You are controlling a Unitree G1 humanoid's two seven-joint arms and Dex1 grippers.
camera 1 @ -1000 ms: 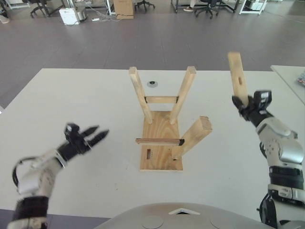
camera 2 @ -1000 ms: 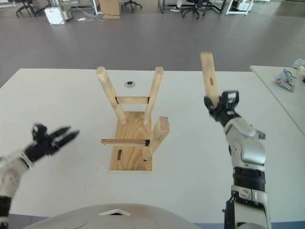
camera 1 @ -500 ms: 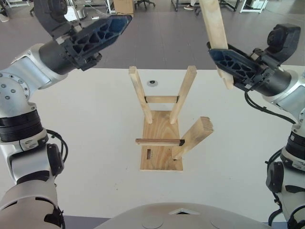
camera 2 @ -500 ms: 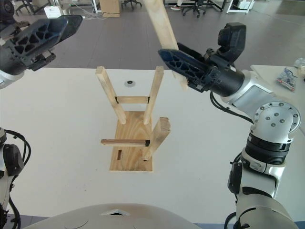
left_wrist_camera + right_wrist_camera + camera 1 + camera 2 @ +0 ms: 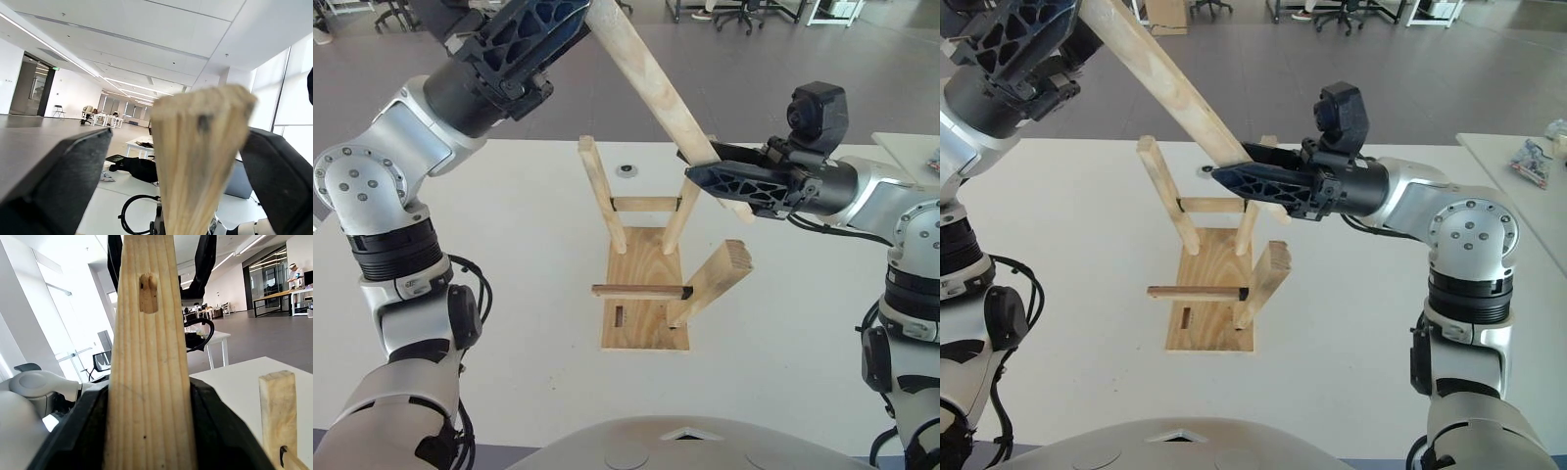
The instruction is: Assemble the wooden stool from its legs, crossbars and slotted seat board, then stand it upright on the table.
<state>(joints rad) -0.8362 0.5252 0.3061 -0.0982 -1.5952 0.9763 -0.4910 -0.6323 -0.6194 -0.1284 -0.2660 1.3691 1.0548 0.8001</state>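
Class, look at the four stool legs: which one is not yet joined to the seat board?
The leg slanting in the air, clamped in the right gripper; the other three rise from the seat board.

Item one: your right gripper (image 5: 149, 396), jaws closed against both flanks of the loose leg (image 5: 146, 362). Item two: that leg, pale grained timber running away from the camera, with one slot (image 5: 148, 293) cut into its face near the far end. Item three: your left gripper (image 5: 160, 258) at that far end, jaws standing either side of the wood, a gap showing on one side. Item four: a second leg (image 5: 277, 411), upright, the white counter (image 5: 234, 382) behind it, well apart from your held piece
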